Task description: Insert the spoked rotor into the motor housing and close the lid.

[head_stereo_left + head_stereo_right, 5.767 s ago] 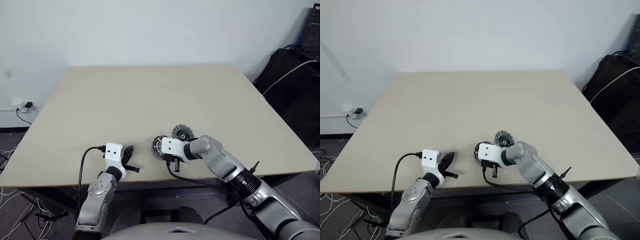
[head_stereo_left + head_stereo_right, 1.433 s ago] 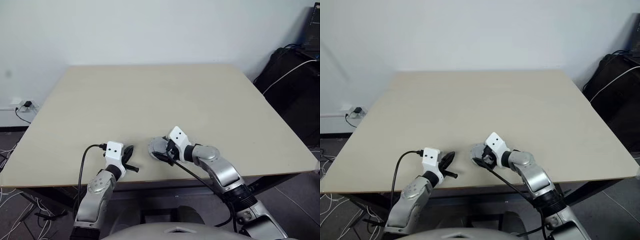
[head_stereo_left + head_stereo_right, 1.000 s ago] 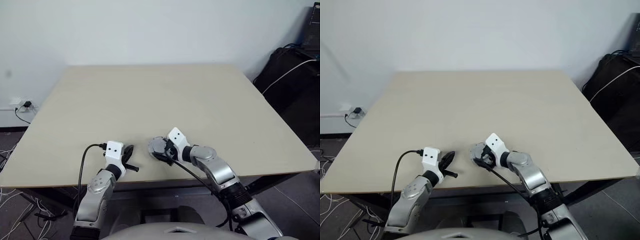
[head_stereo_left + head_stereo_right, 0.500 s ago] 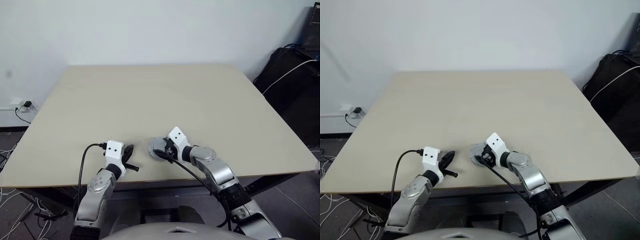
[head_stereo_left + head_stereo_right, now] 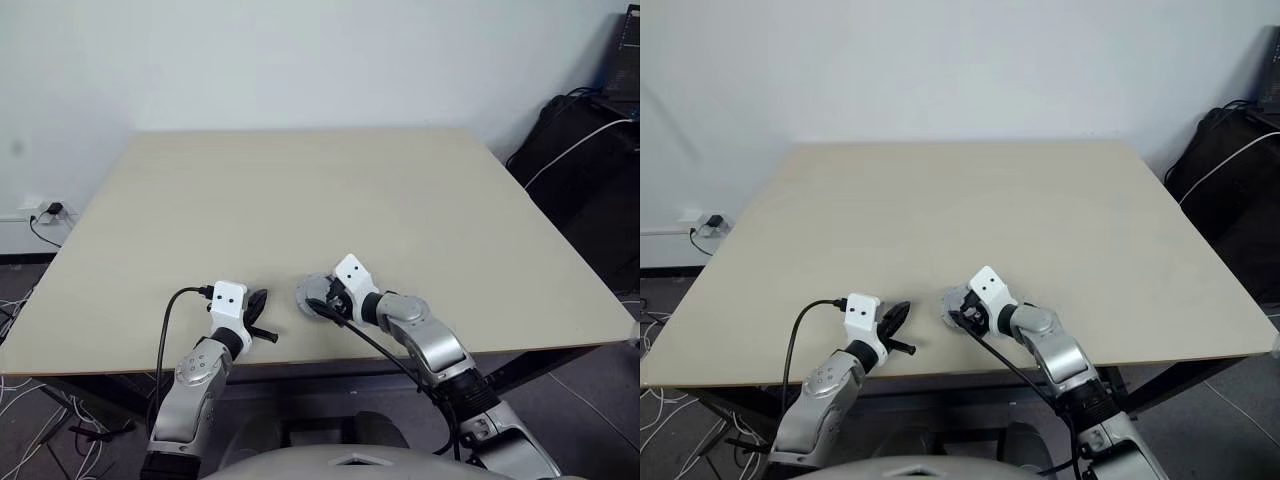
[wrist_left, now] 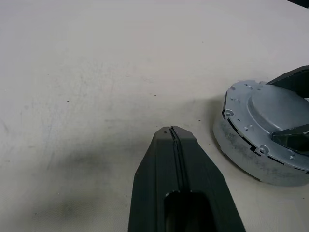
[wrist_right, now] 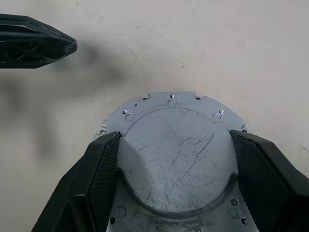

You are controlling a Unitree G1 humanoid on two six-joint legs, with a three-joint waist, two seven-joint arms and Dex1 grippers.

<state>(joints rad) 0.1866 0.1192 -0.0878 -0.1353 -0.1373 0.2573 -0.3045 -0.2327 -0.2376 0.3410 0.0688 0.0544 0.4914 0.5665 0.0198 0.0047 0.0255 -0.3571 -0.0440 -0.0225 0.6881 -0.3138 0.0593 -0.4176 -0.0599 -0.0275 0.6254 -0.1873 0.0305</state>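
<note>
No readable writing is showing anywhere: the grey lid (image 7: 176,154) is carrying only scratches and small screw holes, and the table (image 5: 300,190) around it is showing no label.

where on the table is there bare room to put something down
Nearly all of the table is bare: the far half up to the wall edge, and both side strips to the left and right edges. The crowded patch is the near edge, where the lid sits between the right gripper fingers, with the left gripper beside it.
</note>
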